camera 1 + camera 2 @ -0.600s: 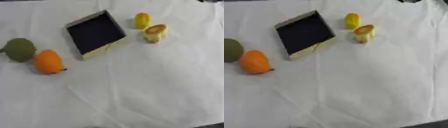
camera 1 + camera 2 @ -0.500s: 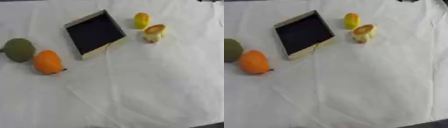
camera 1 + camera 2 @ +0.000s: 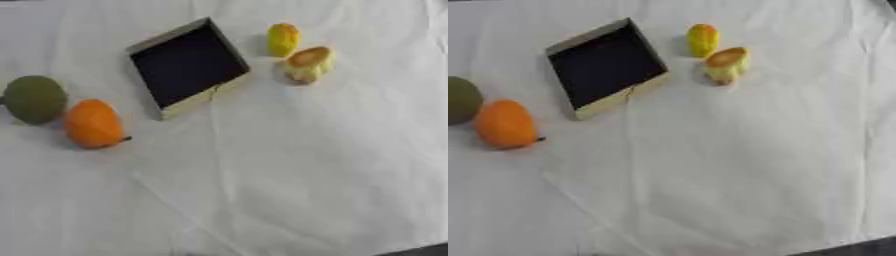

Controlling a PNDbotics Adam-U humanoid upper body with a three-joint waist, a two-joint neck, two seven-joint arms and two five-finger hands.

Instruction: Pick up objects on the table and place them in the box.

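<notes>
4 fruit-like items sit outside the shallow black-lined cardboard box: dull green round fruit touching the orange pear-shaped fruit at left, small yellow fruit & pale tan-topped piece at right. All look light; all but the tan-topped piece look smooth, prob. roll; grasp around the middle. Neither hand in view, so can't tell their state.

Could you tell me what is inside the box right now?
Nothing shows inside the box: only its dark floor is visible. The near wall hides no noticeable part of it. All four objects lie outside, on the white cloth.

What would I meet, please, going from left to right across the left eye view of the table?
Green round fruit → orange fruit → box with a dark inside → yellow fruit → pale yellow piece with a brown top, all on the white cloth.
</notes>
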